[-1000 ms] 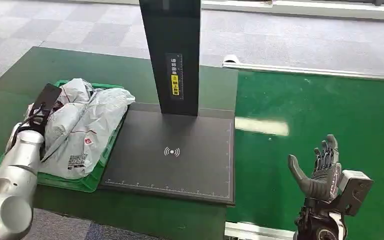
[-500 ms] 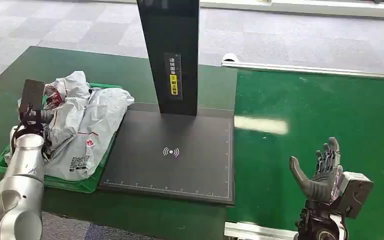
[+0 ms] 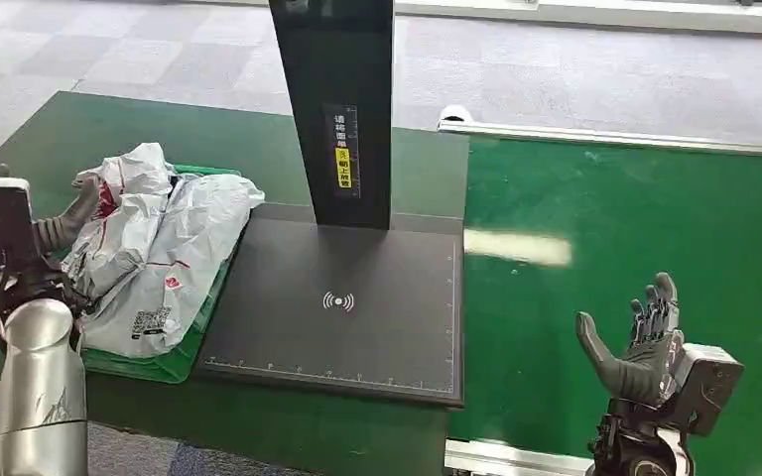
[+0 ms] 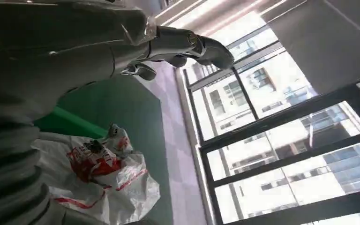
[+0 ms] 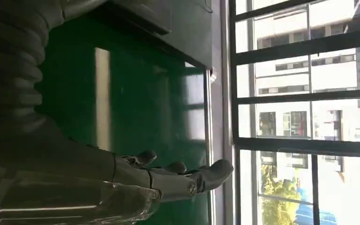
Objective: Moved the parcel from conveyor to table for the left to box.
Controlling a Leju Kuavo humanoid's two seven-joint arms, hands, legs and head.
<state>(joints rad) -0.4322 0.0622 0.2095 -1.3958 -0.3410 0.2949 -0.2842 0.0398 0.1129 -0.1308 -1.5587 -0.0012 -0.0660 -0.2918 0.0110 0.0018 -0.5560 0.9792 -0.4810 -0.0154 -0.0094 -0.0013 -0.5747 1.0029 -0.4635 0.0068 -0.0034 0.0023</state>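
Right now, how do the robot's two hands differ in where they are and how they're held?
The left hand is raised beside the pile of white parcels in the green tray; the right hand hovers over the bare green conveyor. The left hand's fingers point upward, its thumb toward the parcels; the right hand's point upward, palm turned inward. Both hold nothing, fingers apart.

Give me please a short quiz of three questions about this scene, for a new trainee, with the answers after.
1. True or false: the right hand holds a parcel.
2. Where do the white parcels lie?
A. On the conveyor belt
B. In the green tray
C. On the black scanner pad
3. Fill in: the left hand is raised beside the ____, with nothing in it.

Key
1. False: it is open over the belt, fingers apart.
2. B
3. parcels
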